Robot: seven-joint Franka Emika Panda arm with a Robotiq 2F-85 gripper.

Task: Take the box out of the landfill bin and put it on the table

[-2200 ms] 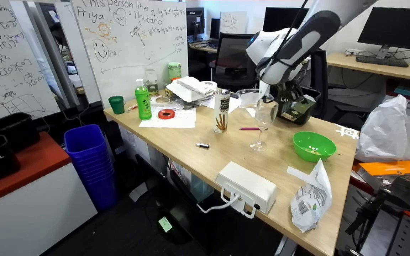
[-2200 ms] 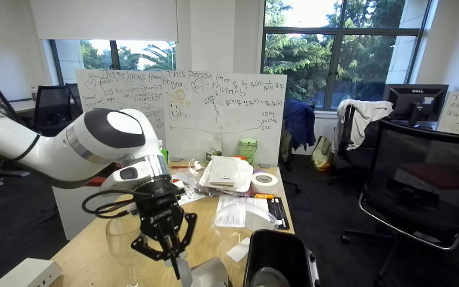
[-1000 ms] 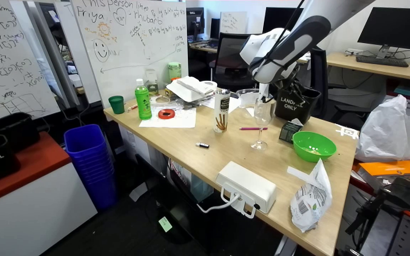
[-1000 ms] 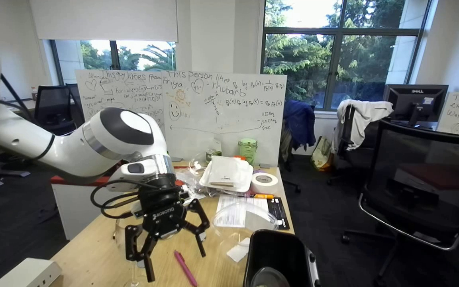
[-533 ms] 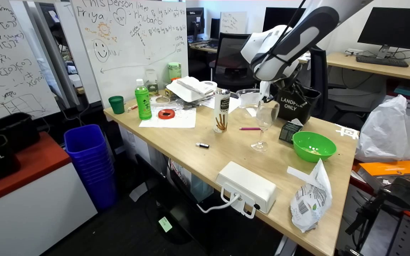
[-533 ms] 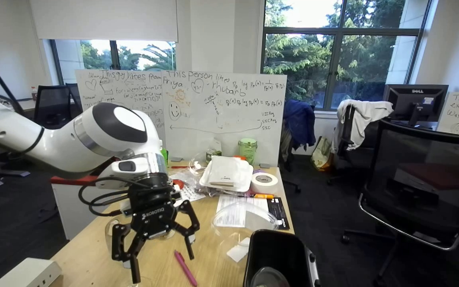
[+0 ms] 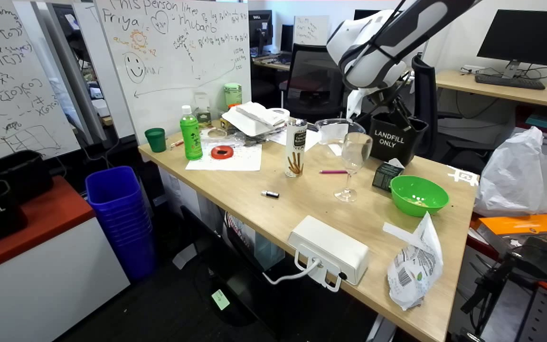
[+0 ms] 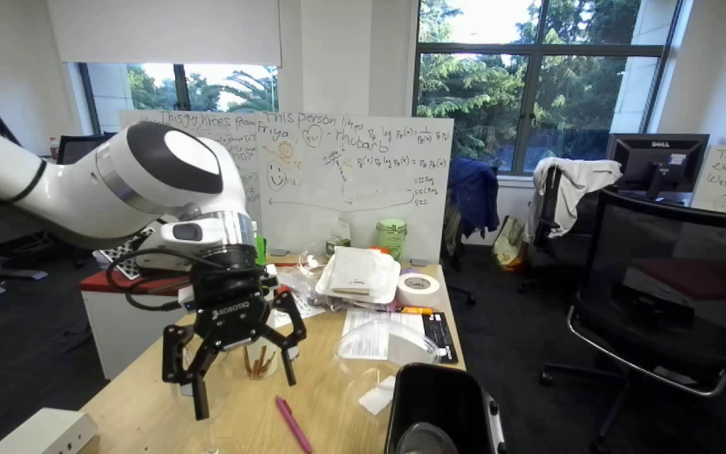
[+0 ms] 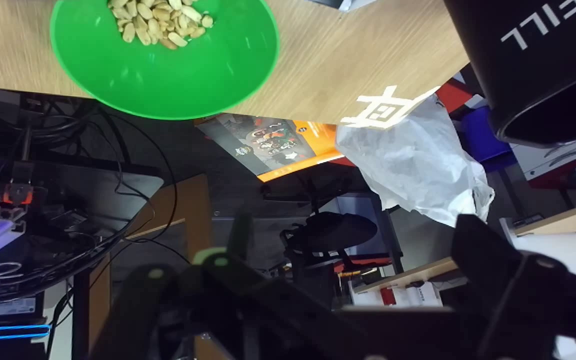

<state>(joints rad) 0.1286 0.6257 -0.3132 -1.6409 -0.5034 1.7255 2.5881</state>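
Observation:
The box [image 7: 387,176], dark green with a pale flap on top, stands on the pale wooden table [image 7: 311,199] between the landfill bin [image 7: 388,138] and a green bowl. In an exterior view the black bin [image 8: 442,394] shows its open mouth, with a clear lid-like thing inside. My gripper [image 8: 245,399] hangs open above the table, apart from box and bin, nothing between its fingers. In the wrist view, the gripper's [image 9: 354,227] dark fingers are spread wide; the lettered bin [image 9: 538,30] fills the upper right corner.
A wine glass [image 7: 355,156] stands close to the box, with a pink pen [image 7: 333,172] and a tall printed can [image 7: 295,147] nearby. The green bowl [image 9: 163,70] holds nuts. A white power strip [image 7: 329,247] and a white bag [image 7: 416,270] lie near the front edge.
Earlier my gripper held the box tilted in front of the bin. The box now stands on the table, let go. The open gripper has risen away from it and shifted left in an exterior view.

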